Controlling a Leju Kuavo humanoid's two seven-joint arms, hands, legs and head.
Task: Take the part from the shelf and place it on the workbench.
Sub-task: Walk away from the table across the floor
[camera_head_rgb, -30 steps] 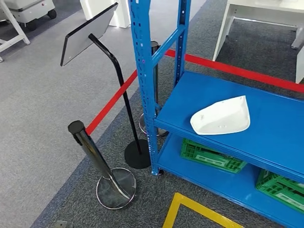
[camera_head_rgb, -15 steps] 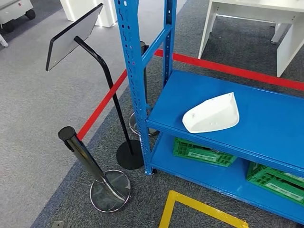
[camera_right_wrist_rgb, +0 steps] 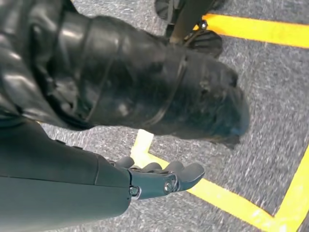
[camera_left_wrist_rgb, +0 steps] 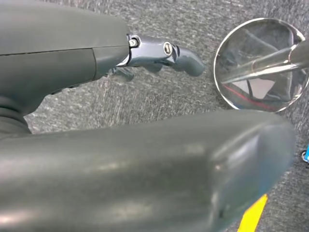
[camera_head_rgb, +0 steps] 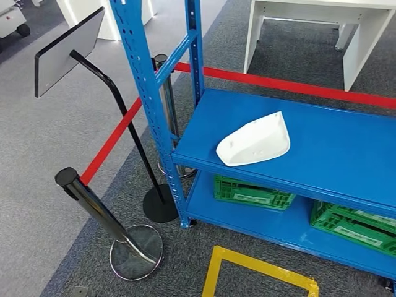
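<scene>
- Fingers (camera_left_wrist_rgb: 182, 57) of left hand (camera_left_wrist_rgb: 120, 121) extended, holding nothing; right hand (camera_right_wrist_rgb: 109, 186) likewise, fingers (camera_right_wrist_rgb: 182, 175) loosely apart over floor (camera_right_wrist_rgb: 276, 121).
- Part (camera_head_rgb: 253, 141) on shelf (camera_head_rgb: 345, 148), near front edge, well apart from both sets of fingers. Nothing done yet: reach, grasp, carry all left.
- Upright (camera_head_rgb: 142, 86) and stanchion (camera_head_rgb: 93, 210) crowd the left; front approach looks open.

A blue metal shelf (camera_head_rgb: 299, 124) stands on grey carpet (camera_head_rgb: 55, 154). On its upper board a white moulded part (camera_head_rgb: 253, 140) lies near the left front edge. On the lower board sit two green crates, one left (camera_head_rgb: 252, 193), one right (camera_head_rgb: 354, 223).
</scene>
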